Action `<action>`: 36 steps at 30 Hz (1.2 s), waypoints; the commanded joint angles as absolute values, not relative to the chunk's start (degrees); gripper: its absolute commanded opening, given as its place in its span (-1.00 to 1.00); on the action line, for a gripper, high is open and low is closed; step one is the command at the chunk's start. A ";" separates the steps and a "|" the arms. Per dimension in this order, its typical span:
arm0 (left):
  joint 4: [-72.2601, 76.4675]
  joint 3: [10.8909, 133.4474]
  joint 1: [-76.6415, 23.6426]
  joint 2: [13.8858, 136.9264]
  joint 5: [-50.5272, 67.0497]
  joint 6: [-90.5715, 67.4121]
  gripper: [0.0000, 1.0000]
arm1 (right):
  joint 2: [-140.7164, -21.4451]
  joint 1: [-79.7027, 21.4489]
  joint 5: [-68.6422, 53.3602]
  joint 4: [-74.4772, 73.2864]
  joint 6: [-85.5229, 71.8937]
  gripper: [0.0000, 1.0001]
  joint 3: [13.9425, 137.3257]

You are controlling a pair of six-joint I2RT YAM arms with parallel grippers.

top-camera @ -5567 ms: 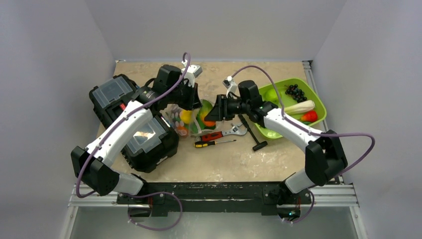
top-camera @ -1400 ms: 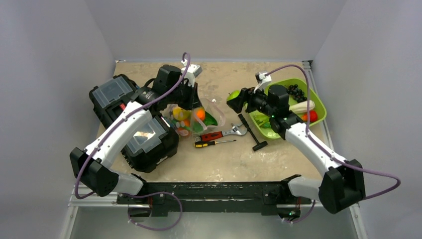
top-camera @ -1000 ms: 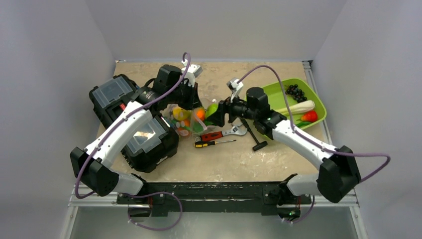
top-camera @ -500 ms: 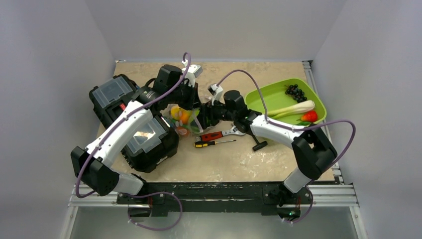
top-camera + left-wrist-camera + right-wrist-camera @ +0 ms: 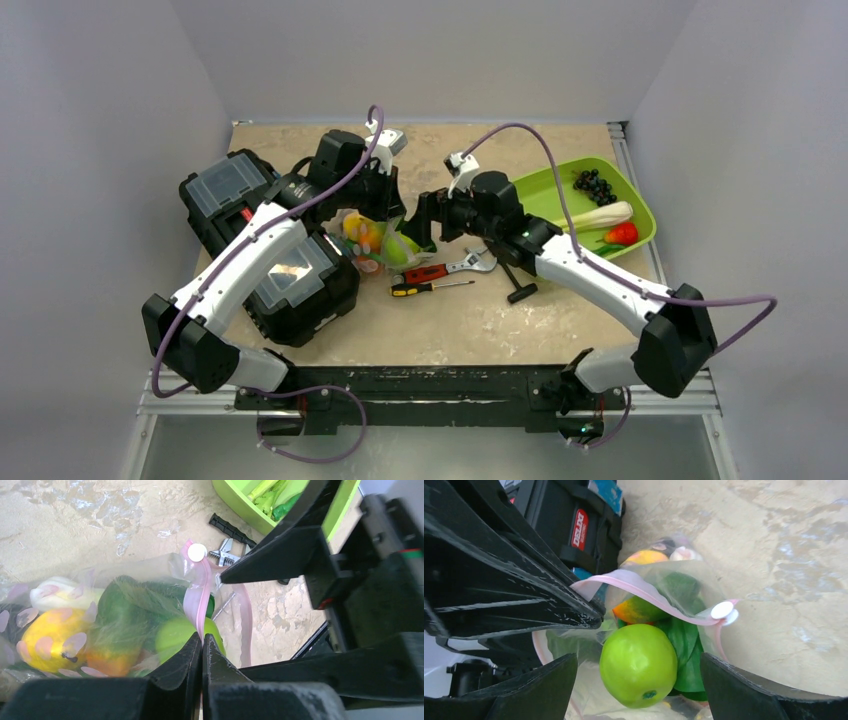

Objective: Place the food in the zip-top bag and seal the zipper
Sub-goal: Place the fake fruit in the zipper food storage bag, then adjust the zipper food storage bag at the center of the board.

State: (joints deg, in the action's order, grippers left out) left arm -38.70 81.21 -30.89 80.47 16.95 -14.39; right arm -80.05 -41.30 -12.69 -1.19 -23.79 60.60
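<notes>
The clear zip-top bag lies at mid-table with its mouth held open. My left gripper is shut on the pink zipper, lifting that edge. In the right wrist view the zipper arcs over the mouth. The green apple lies inside the mouth beside a green leaf, an orange piece and a yellow piece. My right gripper is open, its fingers wide on either side of the apple without touching it. Dark grapes and bok choy lie in the tray.
The lime-green tray at right also holds a red piece. A red-handled wrench, a screwdriver and a black T-handle tool lie in front of the bag. Black toolboxes stand at left.
My right gripper carried the green apple from the tray to the bag mouth, let it go inside and drew back a little. The left gripper kept holding the zipper.
</notes>
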 commanded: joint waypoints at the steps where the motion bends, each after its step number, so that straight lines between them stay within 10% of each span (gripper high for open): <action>1: -36.68 83.23 -31.06 78.86 17.58 -14.37 -1.00 | -75.88 -41.09 -6.93 -9.60 -22.06 0.89 64.08; 5: -36.58 83.08 -31.07 78.50 17.28 -14.33 -1.00 | -73.51 -39.51 3.68 -15.77 -28.57 0.86 64.69; 10: -36.67 83.13 -31.09 78.72 17.02 -14.20 -1.00 | -72.29 -33.14 -0.32 -14.98 -41.79 0.29 58.67; 24: -36.71 83.14 -31.04 79.17 17.09 -14.15 -1.00 | -79.84 -34.21 -14.14 3.34 -48.62 0.03 48.86; 31: -38.32 83.81 -31.07 78.84 14.96 -12.82 -1.00 | -78.77 -35.13 -18.01 6.67 -47.12 -1.00 53.10; 36: -43.12 89.78 -30.05 79.45 12.44 -11.94 -1.00 | -77.11 -35.08 -17.92 5.09 -46.66 -1.00 62.29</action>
State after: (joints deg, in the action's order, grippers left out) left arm -40.01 82.13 -30.79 80.38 14.48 -13.43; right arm -80.47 -35.03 -15.64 0.97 -47.31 52.69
